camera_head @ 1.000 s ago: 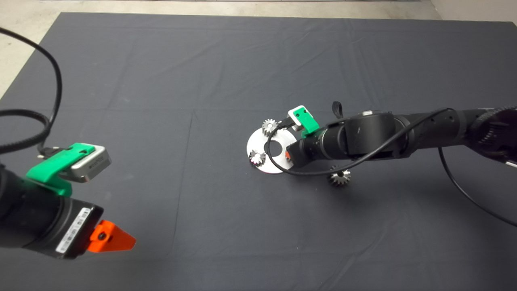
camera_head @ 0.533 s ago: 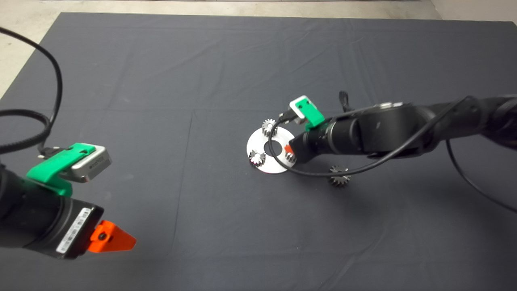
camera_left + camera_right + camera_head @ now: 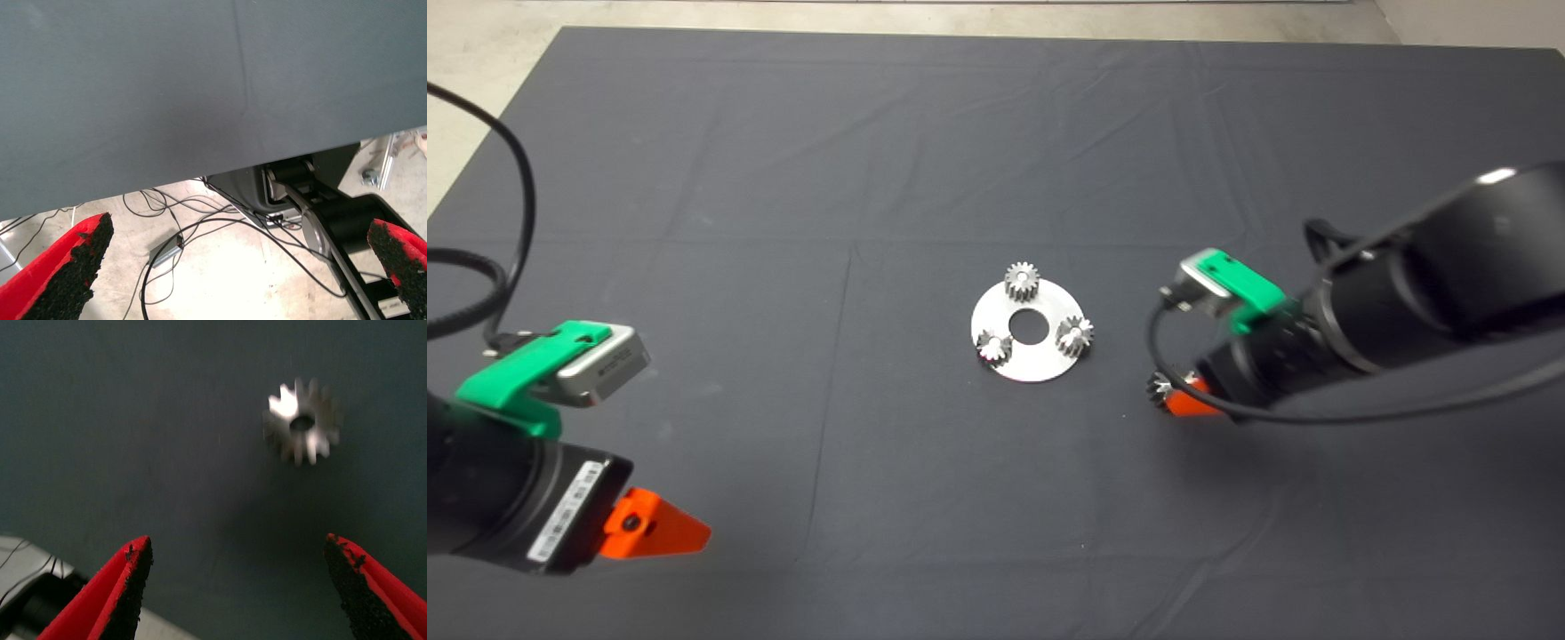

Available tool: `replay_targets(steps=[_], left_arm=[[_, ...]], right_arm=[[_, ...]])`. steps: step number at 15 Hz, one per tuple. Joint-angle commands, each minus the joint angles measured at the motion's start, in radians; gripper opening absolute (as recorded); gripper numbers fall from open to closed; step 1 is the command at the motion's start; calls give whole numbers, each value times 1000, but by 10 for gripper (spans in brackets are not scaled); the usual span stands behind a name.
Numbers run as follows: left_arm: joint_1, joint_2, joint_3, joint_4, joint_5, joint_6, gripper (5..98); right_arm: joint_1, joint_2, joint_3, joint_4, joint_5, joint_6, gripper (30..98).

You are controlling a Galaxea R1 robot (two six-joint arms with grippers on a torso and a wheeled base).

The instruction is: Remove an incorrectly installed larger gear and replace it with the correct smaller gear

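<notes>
Dark mat (image 3: 925, 160) over the surface, pale floor past its 12 o'clock edge. Round silver plate (image 3: 1018, 366) with centre hole just right of mat centre. Three small gears on the plate: gear at 12 o'clock (image 3: 1022, 281), gear at 8 o'clock (image 3: 992, 346), smaller gear (image 3: 1075, 335) at 4 o'clock, seated upright like the other two. All three alike in size, spaced evenly round the hole.

Larger gear (image 3: 1160, 388) off the plate, flat on the mat at about 4 o'clock from it, well apart from the plate rim. Mostly hidden in head view behind the right tool (image 3: 1189, 400); only a few teeth visible beside the red finger. Right wrist view: larger gear (image 3: 302, 421) lying alone on the mat, shiny flared teeth, round hole facing up, not between the fingers (image 3: 123, 590) but beyond them. Right tool (image 3: 237, 587) spread wide, nothing in it, hovering over the mat near that gear. Right arm entering from 3 o'clock.

Left tool (image 3: 654, 526) parked at 8 o'clock of the mat, near its edge. Left wrist view: left tool (image 3: 240, 267) fingers (image 3: 67, 267) far apart, nothing held, mat edge plus floor with loose cables (image 3: 200, 233) and black robot base (image 3: 320, 207) beyond.
</notes>
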Motion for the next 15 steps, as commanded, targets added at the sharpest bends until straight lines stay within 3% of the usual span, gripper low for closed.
replay_targets(steps=[1, 2, 4, 6, 15], left_arm=[[-14, -1, 9, -18, -17, 11, 981], [-13, 10, 16, -18, -20, 12, 981], [-13, 7, 7, -18, -24, 11, 981], [-14, 39, 24, -18, -56, 26, 981], [-14, 47, 8, -18, -57, 25, 981]], right_arm=[[66, -154, 154, 271, -7, 83, 678], [112, -151, 173, 320, -7, 90, 680], [258, -162, 203, 403, -8, 171, 723], [265, -167, 213, 418, -17, 172, 739], [271, -178, 215, 421, -21, 171, 878]])
